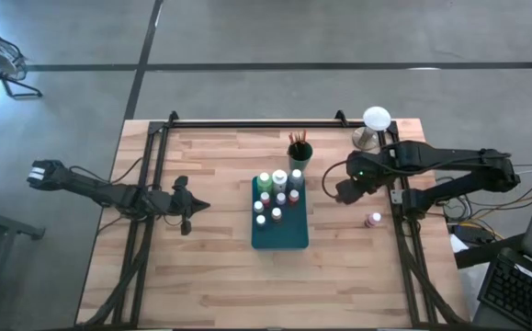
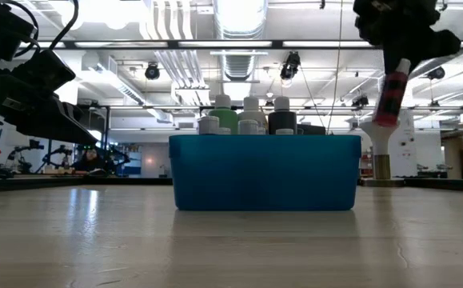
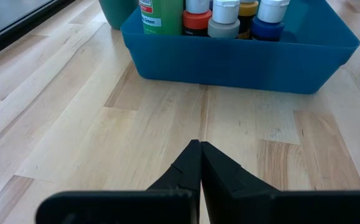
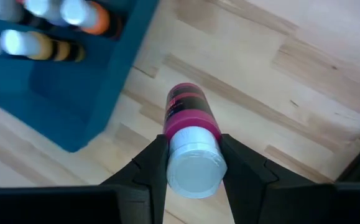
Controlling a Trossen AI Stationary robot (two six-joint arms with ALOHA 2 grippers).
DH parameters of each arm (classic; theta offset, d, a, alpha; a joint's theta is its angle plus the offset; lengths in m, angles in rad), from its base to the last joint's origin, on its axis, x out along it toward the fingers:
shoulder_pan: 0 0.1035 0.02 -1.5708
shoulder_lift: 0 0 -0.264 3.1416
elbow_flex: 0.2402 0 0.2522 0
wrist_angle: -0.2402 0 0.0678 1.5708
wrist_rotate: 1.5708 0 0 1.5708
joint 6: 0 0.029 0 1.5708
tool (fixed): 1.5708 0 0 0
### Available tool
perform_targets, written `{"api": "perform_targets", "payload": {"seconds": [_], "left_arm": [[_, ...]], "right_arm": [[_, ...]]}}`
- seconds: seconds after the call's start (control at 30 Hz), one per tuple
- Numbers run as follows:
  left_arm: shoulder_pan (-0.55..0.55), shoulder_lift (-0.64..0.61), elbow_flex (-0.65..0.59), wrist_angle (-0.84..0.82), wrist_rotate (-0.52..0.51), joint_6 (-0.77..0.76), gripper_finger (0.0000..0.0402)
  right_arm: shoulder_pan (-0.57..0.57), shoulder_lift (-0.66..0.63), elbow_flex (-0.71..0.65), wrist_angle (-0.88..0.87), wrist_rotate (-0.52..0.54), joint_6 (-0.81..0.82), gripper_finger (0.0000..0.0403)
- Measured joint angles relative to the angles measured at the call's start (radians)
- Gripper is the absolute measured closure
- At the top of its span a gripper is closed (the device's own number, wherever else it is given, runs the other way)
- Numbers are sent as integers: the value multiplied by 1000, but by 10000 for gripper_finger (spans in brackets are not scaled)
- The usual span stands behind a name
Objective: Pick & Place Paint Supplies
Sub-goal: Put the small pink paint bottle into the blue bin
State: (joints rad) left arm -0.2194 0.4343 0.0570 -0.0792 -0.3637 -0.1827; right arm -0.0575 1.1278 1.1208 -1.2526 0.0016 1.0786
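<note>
Pink paint bottle (image 4: 190, 134) hung cap-up, clamped in the right gripper (image 4: 192, 165), above bare wood just beside the tray (image 4: 74, 93). To finish well, I judged, carry it over an open slot, then lower straight. Left gripper (image 3: 199, 163) waited shut, well away from the tray.

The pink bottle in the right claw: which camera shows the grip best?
The right wrist view: the right claw is shut on the pink bottle at its white cap, above bare table. The low view shows the bottle hanging high beside the blue bin. The high view hides it under the arm; the left wrist view misses it.
</note>
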Motion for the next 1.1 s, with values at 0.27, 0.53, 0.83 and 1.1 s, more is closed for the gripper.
{"api": "perform_targets", "payload": {"seconds": [0.27,0.53,0.83,1.1], "left_arm": [[0,0,0,0,0,0,394],[0,0,0,0,0,0,394],[0,0,0,0,0,0,394],[0,0,-1,0,0,0,394]], "right_arm": [[51,97,121,-50,29,2,289],[122,307,328,-180,66,-38,289],[199,472,474,-206,112,-34,289],[204,588,581,-207,114,-26,289]]}}
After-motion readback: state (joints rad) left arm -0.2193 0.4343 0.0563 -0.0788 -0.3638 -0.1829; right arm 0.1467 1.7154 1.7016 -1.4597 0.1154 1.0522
